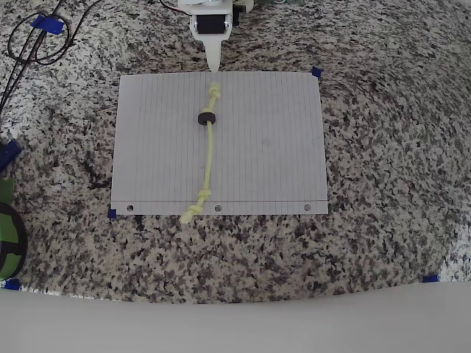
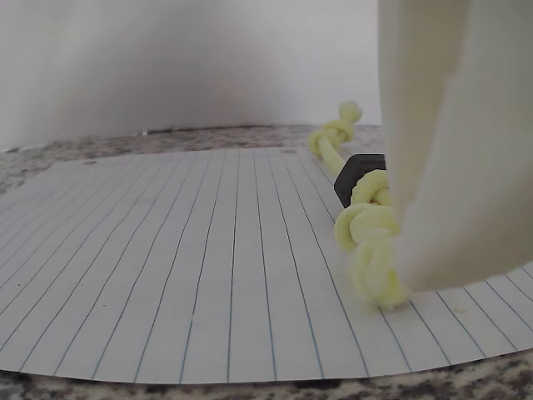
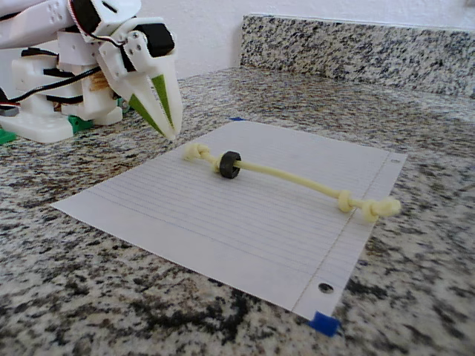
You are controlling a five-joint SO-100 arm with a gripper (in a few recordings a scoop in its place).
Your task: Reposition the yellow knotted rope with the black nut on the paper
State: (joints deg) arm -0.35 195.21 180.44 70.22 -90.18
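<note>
The yellow knotted rope (image 1: 209, 158) lies nearly straight across the paper (image 1: 272, 147), one knot near the far edge and the other knot hanging over the punched-hole edge. The black nut (image 1: 207, 118) sits on the cord close to the far knot. My gripper (image 1: 213, 68) hovers just beyond the paper's far edge, in line with the rope, shut with nothing in it. In the fixed view the gripper (image 3: 169, 135) points down a little above the sheet, short of the rope (image 3: 289, 176) and nut (image 3: 229, 165). The wrist view has the near knot (image 2: 366, 233) and nut (image 2: 356, 177) beside the fingers (image 2: 450, 142).
Blue tape marks (image 1: 316, 72) sit at the paper's corners and on the granite counter. Black cables (image 1: 37, 44) loop at the top left, and a green and black object (image 1: 7, 232) sits at the left edge. The arm's base (image 3: 44, 111) stands behind the sheet; a backsplash (image 3: 356, 48) rises beyond.
</note>
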